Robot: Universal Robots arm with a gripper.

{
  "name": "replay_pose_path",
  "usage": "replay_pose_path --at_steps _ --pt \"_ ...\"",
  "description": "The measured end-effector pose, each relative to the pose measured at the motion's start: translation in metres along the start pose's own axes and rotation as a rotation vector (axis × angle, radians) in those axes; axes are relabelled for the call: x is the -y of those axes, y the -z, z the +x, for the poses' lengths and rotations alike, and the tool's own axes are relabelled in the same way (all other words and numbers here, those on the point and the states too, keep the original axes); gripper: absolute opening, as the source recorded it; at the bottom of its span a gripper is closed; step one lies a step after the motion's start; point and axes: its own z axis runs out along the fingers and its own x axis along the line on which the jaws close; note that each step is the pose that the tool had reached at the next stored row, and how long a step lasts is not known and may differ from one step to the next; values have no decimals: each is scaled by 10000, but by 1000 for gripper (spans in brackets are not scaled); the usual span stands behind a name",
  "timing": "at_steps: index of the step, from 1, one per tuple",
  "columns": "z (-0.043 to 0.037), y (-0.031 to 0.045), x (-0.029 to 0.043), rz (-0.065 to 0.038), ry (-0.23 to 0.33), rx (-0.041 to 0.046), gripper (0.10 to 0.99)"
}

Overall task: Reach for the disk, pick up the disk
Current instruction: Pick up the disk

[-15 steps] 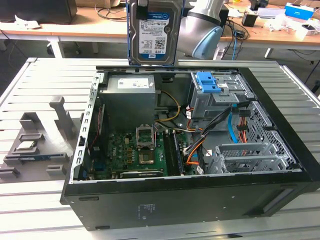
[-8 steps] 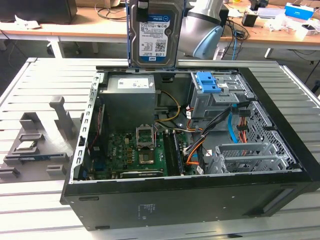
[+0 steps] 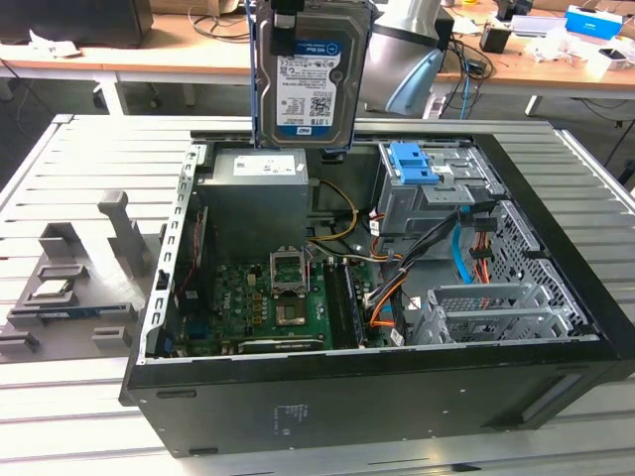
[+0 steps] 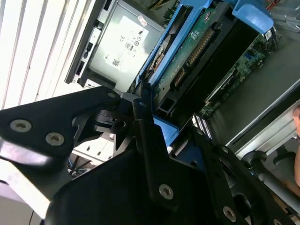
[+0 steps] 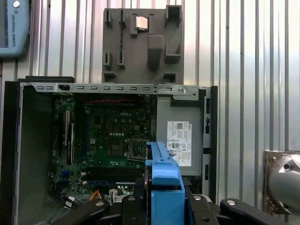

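The disk [image 3: 313, 74], a silver-grey hard drive with a white-and-blue label and blue side rails, hangs upright in the air above the back of the open computer case [image 3: 377, 397]. My gripper [image 3: 298, 18] is shut on its upper end, at the top edge of the exterior view. The second wrist view shows the disk's [image 4: 197, 51] green circuit-board side and blue rails, clamped between the black fingers [image 4: 140, 117]. In the first wrist view a blue rail of the disk [image 5: 164, 176] stands up between the black gripper parts [image 5: 164, 208], over the case interior.
Inside the case lie the motherboard [image 3: 268, 297], the grey power supply [image 3: 256, 193] and a drive bay with a bare blue bracket [image 3: 415, 164]. A grey fixture [image 3: 74, 288] holding a small square chip sits on the slatted table [image 3: 89, 159] at the exterior view's left. Cluttered desks stand behind.
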Motion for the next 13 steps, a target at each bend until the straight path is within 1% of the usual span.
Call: replay_pose_path --at_steps 3,4,5,7,11,13 --pt "150 -3 -4 0 0 0 369" --pt "206 -3 -5 0 0 0 369" --pt "277 -4 -6 1 0 0 369" --pt "383 -6 -9 0 0 0 369" --pt "539 -8 -13 1 1 0 369" --pt "646 -10 -16 0 -1 0 369"
